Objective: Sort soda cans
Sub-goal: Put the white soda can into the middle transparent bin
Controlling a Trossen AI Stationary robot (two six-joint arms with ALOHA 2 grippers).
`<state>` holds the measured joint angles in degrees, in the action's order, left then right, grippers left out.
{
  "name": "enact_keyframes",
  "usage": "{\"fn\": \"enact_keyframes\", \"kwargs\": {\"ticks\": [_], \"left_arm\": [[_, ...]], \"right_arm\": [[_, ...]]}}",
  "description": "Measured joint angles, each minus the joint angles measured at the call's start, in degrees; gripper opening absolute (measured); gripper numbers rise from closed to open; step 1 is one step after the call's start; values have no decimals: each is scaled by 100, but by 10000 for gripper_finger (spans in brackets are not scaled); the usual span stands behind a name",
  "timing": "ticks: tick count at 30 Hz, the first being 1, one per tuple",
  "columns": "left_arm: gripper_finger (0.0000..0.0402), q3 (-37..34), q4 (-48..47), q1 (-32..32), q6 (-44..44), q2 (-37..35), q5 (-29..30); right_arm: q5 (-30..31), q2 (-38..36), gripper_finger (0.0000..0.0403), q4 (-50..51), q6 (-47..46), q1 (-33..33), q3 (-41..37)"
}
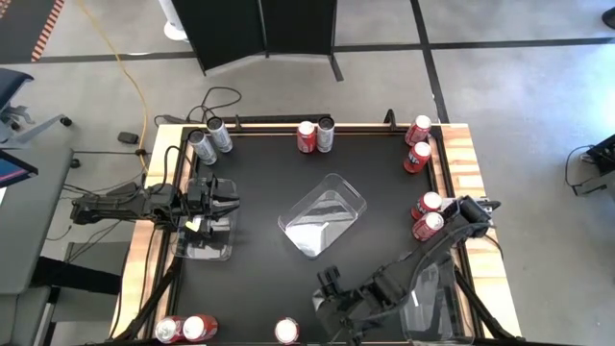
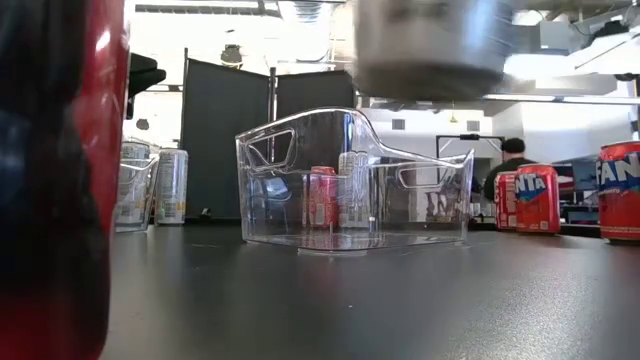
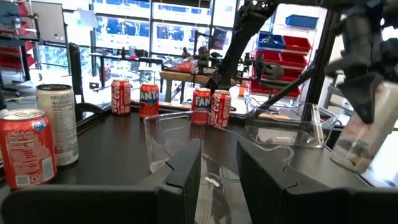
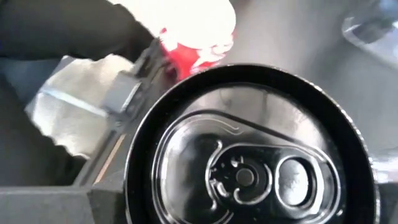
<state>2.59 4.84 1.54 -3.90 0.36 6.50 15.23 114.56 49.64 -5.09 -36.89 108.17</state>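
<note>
While the right gripper (image 1: 332, 291) hangs at the lower middle of the overhead frame, its wrist camera is filled by a silver can (image 4: 249, 168) with a dark top, pull-tab and rim clear, held between the fingers. The left gripper (image 1: 229, 204), at the left of the overhead frame, sits over a clear tray (image 1: 204, 248) with its fingers slightly parted and nothing between them. Red cans (image 1: 421, 163) with silver tops stand along the right edge, the upper edge and the lower left corner; silver-grey cans (image 1: 209, 140) stand at the upper left. Another clear tray (image 1: 323, 213) lies mid-table.
</note>
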Motion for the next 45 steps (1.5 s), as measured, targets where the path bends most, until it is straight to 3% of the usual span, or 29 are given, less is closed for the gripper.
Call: {"fn": "enact_keyframes", "kwargs": {"ticks": [9,18,33,45], "left_arm": [[100,0,-1,-1,2,0,-2],[100,0,-2,-2,2,0,-2],[100,0,7,-1,33,0,-2],[100,0,205,-1,127,0,-2]], "right_arm": [[159,-2,249,959,520,569,1159],[162,-8,249,1731,987,1592,2014],[-1342,-11,249,1827,1503,3532,2169],[-1680,4,249,1618,1415,3585,2086]]}}
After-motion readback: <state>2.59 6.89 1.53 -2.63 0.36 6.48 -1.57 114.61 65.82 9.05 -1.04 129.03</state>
